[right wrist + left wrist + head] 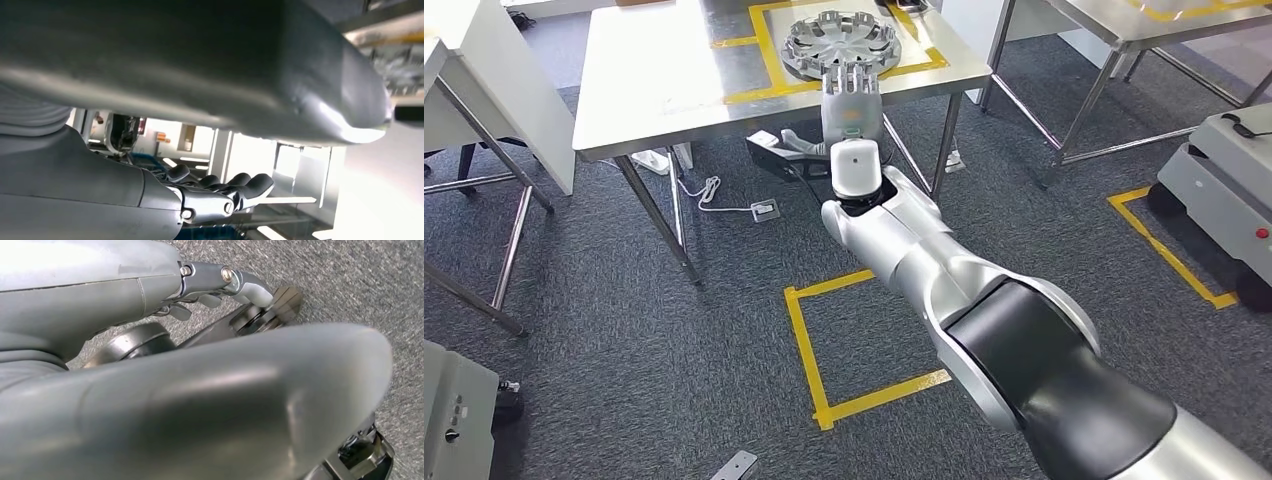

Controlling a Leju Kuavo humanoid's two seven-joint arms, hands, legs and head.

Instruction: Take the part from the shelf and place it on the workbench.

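We see the right arm (984, 320) stretched forward from the lower right of the head view, silver with a black band near the shoulder. Its right hand (851, 100) sits at the near edge of the workbench (654, 80), palm side down, fingers (852, 80) straight and side by side, tips reaching onto the rim of the part (839, 42). The part is a round silver wheel-cover-like disc with spokes, lying flat on the workbench inside a yellow tape outline (769, 60). We cannot tell whether the hand is clamped on the rim or just resting against it; the thumb sticks out to the left in the head view.

In the right wrist view, we see the thick grey thumb (210, 65) across the upper part and the dark fingers (235, 182) lying close together, nearly straight, with a gap between thumb and fingers. What sits in that gap is not clear.

In the left wrist view, the left hand (200, 390) is close to camera over grey carpet (360, 275); big grey thumb, fingers (240, 282) bent slightly, nothing seen in it. We can't tell its exact pose.

On the floor: a yellow tape square (854, 340) below the arm, a white cable with a power strip (724, 195) under the workbench, a grey cart (1224, 190) at right. Another table (1144, 20) stands at upper right.
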